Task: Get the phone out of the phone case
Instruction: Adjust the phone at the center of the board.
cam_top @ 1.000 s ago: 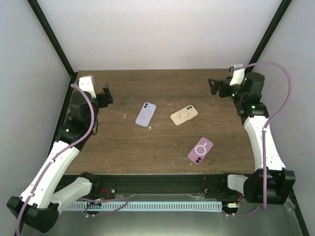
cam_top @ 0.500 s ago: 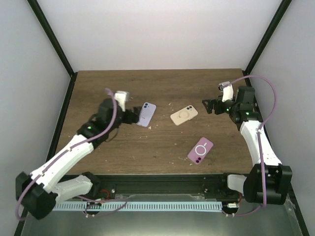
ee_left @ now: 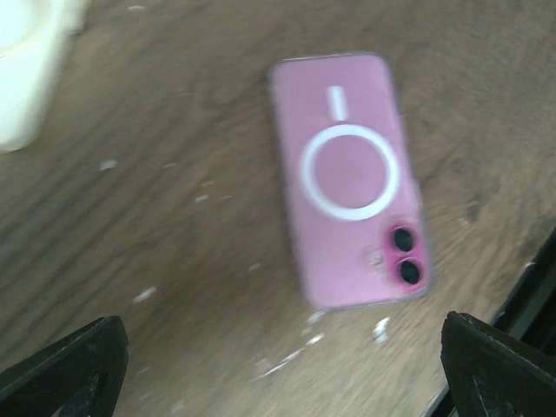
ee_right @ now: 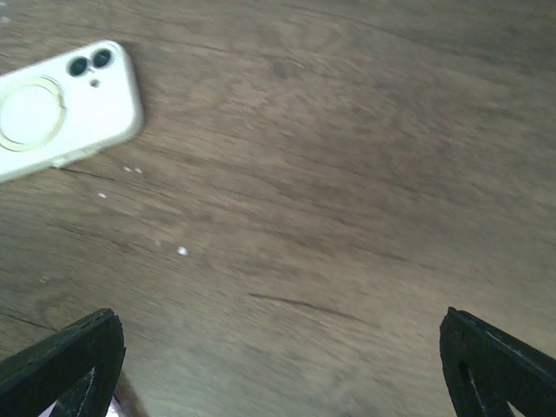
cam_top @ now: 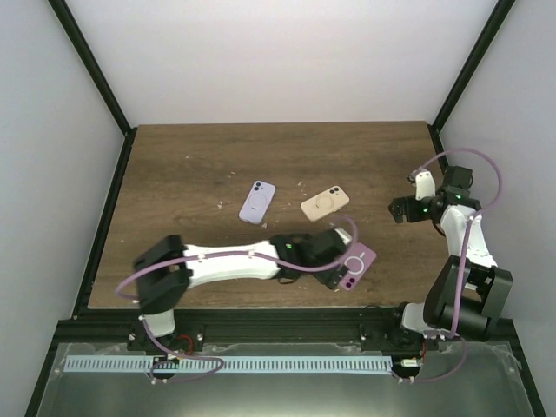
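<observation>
A pink cased phone [cam_top: 356, 263] lies face down near the table's front edge; it fills the middle of the left wrist view [ee_left: 347, 178], camera end toward the front. My left gripper [cam_top: 332, 271] is open and empty, low beside its left end, not touching it. A cream cased phone [cam_top: 324, 203] lies mid-table and shows in the right wrist view [ee_right: 61, 109]. A lilac cased phone [cam_top: 257, 201] lies to its left. My right gripper [cam_top: 399, 210] is open and empty over bare wood at the right.
The wooden table [cam_top: 191, 165] carries small white crumbs. A black front rail [cam_top: 287, 321] runs along its near edge, close to the pink phone. Black frame posts stand at the back corners.
My left arm has swung from the lilac phone across the front to the pink phone. My right arm has pulled back toward the right edge.
</observation>
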`<state>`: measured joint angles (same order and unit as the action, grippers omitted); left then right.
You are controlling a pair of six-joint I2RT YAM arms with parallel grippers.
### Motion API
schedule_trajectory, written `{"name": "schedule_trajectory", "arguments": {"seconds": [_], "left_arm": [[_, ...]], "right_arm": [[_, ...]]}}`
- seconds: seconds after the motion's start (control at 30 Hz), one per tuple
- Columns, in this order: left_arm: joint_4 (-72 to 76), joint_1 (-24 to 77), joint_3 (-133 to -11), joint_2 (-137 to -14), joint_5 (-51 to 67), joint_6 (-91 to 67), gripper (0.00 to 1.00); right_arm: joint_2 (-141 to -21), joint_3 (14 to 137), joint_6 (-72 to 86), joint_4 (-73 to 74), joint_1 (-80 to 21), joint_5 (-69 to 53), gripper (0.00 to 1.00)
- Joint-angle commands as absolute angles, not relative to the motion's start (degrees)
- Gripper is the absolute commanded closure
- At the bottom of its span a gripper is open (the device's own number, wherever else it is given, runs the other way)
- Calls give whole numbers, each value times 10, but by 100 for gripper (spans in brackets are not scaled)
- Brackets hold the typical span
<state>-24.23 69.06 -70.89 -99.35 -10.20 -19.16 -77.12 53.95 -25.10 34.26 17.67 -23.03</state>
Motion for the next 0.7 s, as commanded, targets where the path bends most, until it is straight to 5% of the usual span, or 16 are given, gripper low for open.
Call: {"name": "schedule_trajectory", "arguments": {"seconds": [0.0, 0.3, 0.67], "left_arm": [[-299, 740, -830, -1104, -137, -185, 0], [-370, 769, -988, -1254, -134, -213, 0], [-404, 752, -940, -1262, -241, -217, 0]], "right_arm": [[-765, 561, -301, 374, 215, -220, 0], [-744, 549, -318, 382, 226, -231, 0], [-742, 559, -358, 419, 226, -307, 2]]}}
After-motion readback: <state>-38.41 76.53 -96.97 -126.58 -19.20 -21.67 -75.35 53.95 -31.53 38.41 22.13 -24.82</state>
